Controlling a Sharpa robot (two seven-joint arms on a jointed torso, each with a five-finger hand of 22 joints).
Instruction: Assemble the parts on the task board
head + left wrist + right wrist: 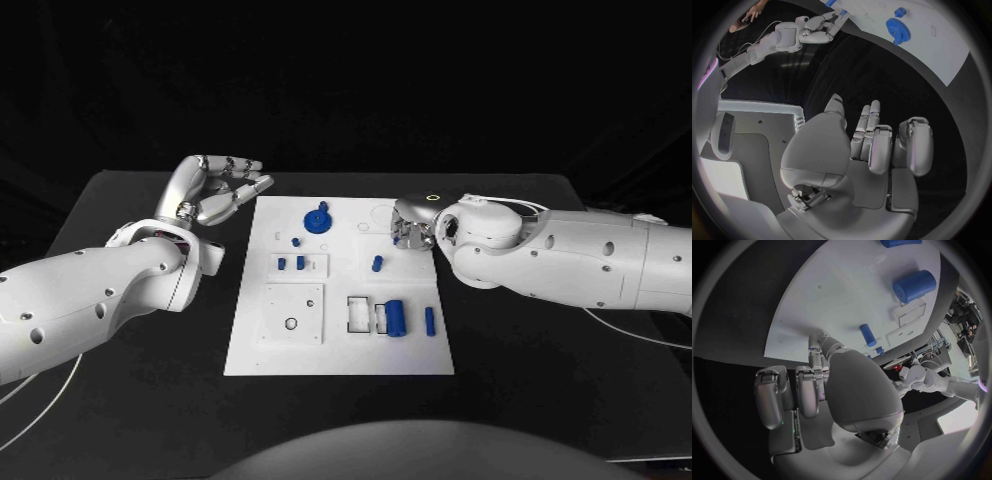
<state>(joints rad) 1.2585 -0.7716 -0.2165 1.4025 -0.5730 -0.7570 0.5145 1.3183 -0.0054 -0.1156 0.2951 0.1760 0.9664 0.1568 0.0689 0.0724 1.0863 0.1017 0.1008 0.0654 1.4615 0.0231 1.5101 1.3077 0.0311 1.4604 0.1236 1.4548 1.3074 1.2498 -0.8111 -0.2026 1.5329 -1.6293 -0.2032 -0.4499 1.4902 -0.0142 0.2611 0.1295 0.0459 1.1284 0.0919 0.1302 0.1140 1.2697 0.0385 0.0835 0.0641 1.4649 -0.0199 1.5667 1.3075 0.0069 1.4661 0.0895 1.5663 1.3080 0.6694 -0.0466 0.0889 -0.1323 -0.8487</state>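
The white task board (346,345) lies mid-table. On it are a blue gear (317,220), several small blue pegs such as one (378,263) near the middle, and a blue cylinder (395,318) beside a slim peg (430,319). My right hand (411,224) reaches onto the board's far right edge, fingertips down. In the left wrist view the right hand (820,27) pinches a small blue part (842,11) at its fingertips. My left hand (216,190) hovers off the board's far left corner, fingers apart and holding nothing (873,145). The right wrist view shows the cylinder (914,286) and a peg (868,335).
The black table (144,200) surrounds the board. A square recessed plate (293,313) sits in the board's near left area, and white slots (361,313) lie beside the cylinder. White cables (635,335) trail from both arms over the table.
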